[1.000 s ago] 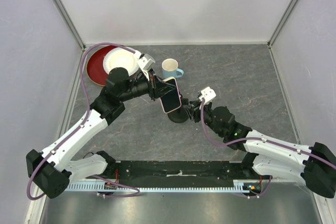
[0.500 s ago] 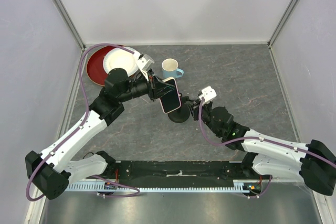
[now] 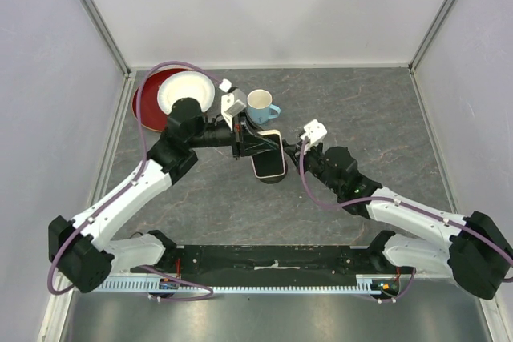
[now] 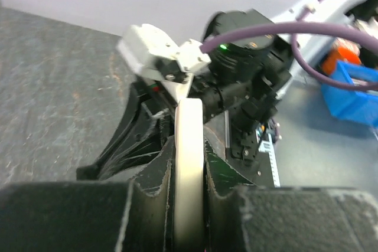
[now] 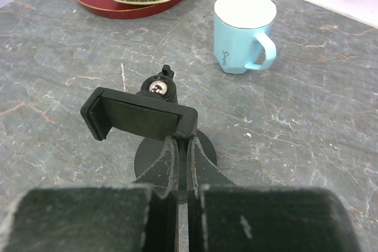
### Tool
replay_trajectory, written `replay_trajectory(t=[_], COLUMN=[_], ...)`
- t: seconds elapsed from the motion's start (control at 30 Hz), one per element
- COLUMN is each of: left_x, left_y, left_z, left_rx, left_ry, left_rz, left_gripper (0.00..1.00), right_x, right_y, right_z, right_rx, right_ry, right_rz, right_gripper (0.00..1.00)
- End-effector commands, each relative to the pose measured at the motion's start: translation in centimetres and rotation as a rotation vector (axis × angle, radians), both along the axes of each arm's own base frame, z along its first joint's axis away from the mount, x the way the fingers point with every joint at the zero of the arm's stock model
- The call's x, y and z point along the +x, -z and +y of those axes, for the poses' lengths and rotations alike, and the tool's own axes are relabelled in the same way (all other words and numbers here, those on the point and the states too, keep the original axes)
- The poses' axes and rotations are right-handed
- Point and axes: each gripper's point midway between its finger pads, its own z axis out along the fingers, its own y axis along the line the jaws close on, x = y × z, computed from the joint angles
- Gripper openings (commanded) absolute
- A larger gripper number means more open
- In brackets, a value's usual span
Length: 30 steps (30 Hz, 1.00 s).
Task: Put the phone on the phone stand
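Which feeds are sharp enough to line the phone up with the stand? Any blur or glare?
Top external: evenly lit, sharp, no strong glare on the dark glossy-faced smartphone. Left wrist: the left gripper is blurred up close, the phone's pale edge soft. Right wrist: the small black disc-based phone stand and light blue mug are crisp; only the right gripper is soft.
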Motion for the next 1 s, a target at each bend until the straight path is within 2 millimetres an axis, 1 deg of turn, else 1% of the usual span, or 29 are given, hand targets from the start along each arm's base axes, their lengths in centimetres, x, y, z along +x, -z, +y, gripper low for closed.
replay_trajectory(t=[0.0, 0.07, 0.1, 0.17, 0.23, 0.27, 0.3, 0.33, 0.37, 0.4, 0.43, 0.47, 0.5, 0.53, 0.63, 0.8, 0.87, 0.97], left_x=[-1.7, -1.7, -1.4, -1.0, -0.8, -0.7, -0.6, -0.3, -0.1, 0.3, 0.5, 0.3, 0.8, 1.1, 2.3, 3.4, 4.3, 5.1], left_y=[-3.6, -3.1, -3.2, -3.2, -2.6, -1.7, -1.4, -1.4, -0.9, -0.6, -0.6, -0.6, -0.4, -0.8, -0.4, 1.2, 2.2, 3.4], left_z=[-1.2, -1.4, -1.6, -1.7, -1.9, -2.1, -2.2, -2.4, -2.5, -2.8, -3.1, -3.2, -3.7, -3.9, -4.7, -5.2, -5.1, -5.1], left_rx=[-0.041, -0.02, -0.018, -0.015, -0.011, 0.006, 0.014, 0.015, 0.023, 0.022, 0.014, 0.002, -0.007, -0.014, -0.009, 0.01, 0.026, 0.044], left_ry=[0.246, 0.286, 0.285, 0.283, 0.306, 0.336, 0.346, 0.354, 0.359, 0.366, 0.378, 0.406, 0.418, 0.423, 0.421, 0.416, 0.384, 0.359], left_rz=[-0.248, -0.261, -0.273, -0.338, -0.382, -0.371, -0.381, -0.419, -0.417, -0.422, -0.427, -0.427, -0.43, -0.438, -0.453, -0.447, -0.448, -0.439], left_gripper=[0.02, 0.02, 0.02, 0.02, 0.02, 0.02, 0.02, 0.02, 0.02, 0.02, 0.02, 0.02, 0.02, 0.02, 0.02, 0.02, 0.02, 0.02], right_x=[-1.2, -1.3, -1.0, -1.0, -1.0, -0.8, -0.9, -0.6, -1.0, -1.0, -0.9, -1.1, -1.1, -1.0, -0.8, -0.5, -0.5, -0.6], right_y=[0.0, 0.1, 0.0, -0.1, 0.1, -0.1, -0.1, 0.3, 0.2, 0.2, 0.9, 0.6, 0.9, 1.1, 1.0, 0.6, 0.9, 1.1], right_z=[2.1, 2.1, 1.8, 1.6, 1.7, 1.8, 1.9, 1.7, 2.2, 2.3, 2.4, 2.8, 2.8, 2.8, 2.7, 2.5, 2.6, 2.6], right_rx=[-0.008, -0.004, -0.001, 0.001, -0.011, -0.008, -0.005, -0.002, 0.011, 0.012, 0.004, 0.01, 0.005, 0.004, 0.01, 0.031, 0.033, 0.034], right_ry=[-0.202, -0.23, -0.226, -0.25, -0.275, -0.302, -0.323, -0.331, -0.38, -0.395, -0.406, -0.437, -0.443, -0.443, -0.44, -0.437, -0.44, -0.442], right_rz=[0.052, 0.065, 0.068, 0.072, 0.09, 0.095, 0.108, 0.124, 0.138, 0.144, 0.165, 0.169, 0.179, 0.188, 0.193, 0.199, 0.21, 0.217], right_gripper=[0.0, 0.0, 0.0, 0.0, 0.0, 0.0, 0.0, 0.0, 0.0, 0.0, 0.0, 0.0, 0.0, 0.0, 0.0, 0.0, 0.0, 0.0])
